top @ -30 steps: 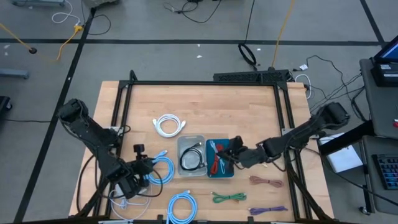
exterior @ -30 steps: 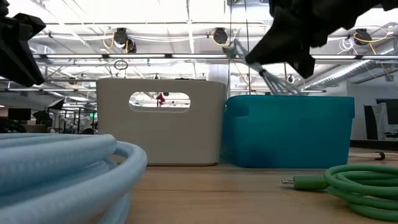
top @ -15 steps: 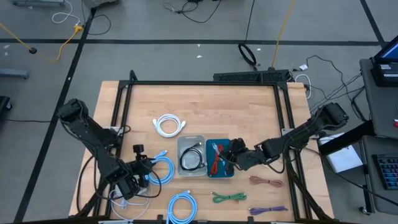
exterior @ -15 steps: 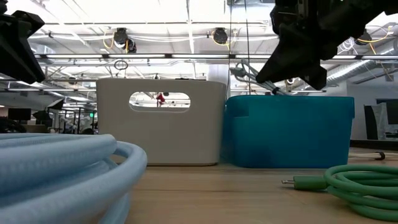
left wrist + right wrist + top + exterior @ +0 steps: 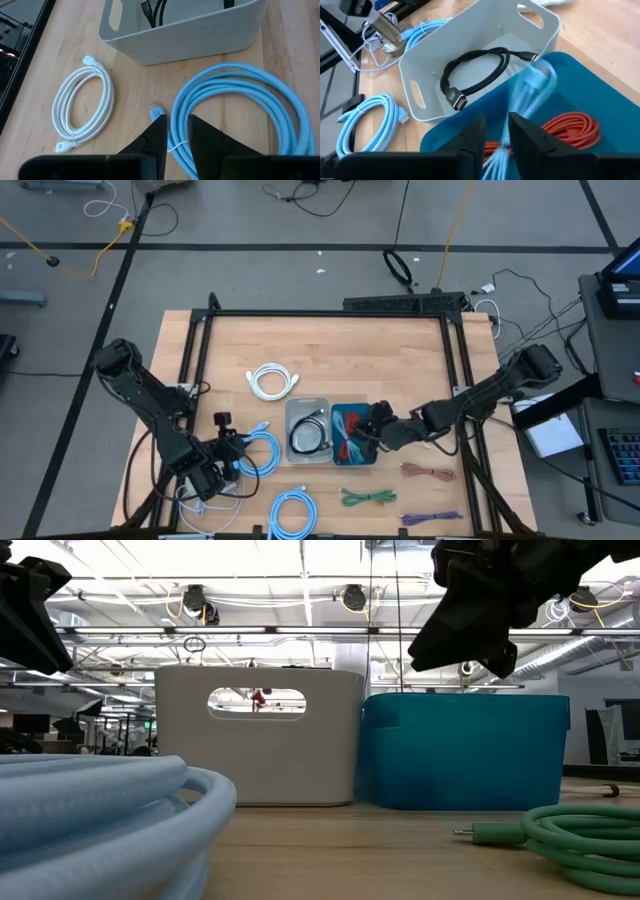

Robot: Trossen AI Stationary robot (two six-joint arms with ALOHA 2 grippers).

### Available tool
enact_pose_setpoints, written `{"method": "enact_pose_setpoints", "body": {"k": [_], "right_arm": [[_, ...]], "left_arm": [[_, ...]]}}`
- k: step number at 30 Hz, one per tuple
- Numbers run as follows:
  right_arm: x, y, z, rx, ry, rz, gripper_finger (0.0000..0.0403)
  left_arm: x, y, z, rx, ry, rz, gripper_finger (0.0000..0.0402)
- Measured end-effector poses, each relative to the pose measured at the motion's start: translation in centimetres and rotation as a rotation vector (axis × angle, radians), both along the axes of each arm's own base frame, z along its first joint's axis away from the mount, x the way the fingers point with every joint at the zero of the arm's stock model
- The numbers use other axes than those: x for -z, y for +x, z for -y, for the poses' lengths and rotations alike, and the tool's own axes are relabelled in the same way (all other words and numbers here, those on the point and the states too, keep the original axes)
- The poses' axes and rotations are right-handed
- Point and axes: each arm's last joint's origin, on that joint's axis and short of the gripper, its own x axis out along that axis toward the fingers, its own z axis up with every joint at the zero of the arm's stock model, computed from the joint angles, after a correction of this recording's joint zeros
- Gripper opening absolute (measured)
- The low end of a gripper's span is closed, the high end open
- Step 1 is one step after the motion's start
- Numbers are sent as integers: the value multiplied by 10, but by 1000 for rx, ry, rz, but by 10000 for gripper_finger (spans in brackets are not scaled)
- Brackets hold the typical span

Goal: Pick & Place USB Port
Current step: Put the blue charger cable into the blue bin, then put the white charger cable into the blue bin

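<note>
Right gripper (image 5: 372,427): we hover over the teal bin (image 5: 366,459), fingers nearly closed, gripping nothing we can make out.
Cable's place: the light blue cable (image 5: 527,90) lies blurred directly ahead of our fingers, over the red cable (image 5: 568,126) in the bin.
Axis: it runs lengthwise away from the fingers.
Left gripper (image 5: 225,452): we wait nearly closed by the blue coil (image 5: 240,110) on the bench (image 5: 330,345).
</note>
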Motion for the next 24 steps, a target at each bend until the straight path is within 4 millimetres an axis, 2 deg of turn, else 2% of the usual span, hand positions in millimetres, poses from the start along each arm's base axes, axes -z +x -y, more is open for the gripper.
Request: {"method": "enact_pose_setpoints", "body": {"k": [5, 9, 12, 15, 19, 24], "right_arm": [[-10, -1, 3, -30, -41, 46, 114], [-37, -3, 5, -118, -151, 188, 125], [-55, -13, 6, -242, -305, 239, 127], [-68, -32, 3, -398, -437, 229, 127], [-62, -61, 2, -502, -563, 39, 127], [-29, -83, 7, -527, -548, -356, 128]], "left_arm": [[0, 0, 0, 0, 0, 1, 81], [0, 0, 0, 0, 1, 1, 81], [0, 0, 0, -2, 0, 1, 81], [0, 0, 0, -4, -8, -3, 81], [0, 0, -1, -8, -11, -8, 81], [0, 7, -7, -39, 0, -10, 81]]}}
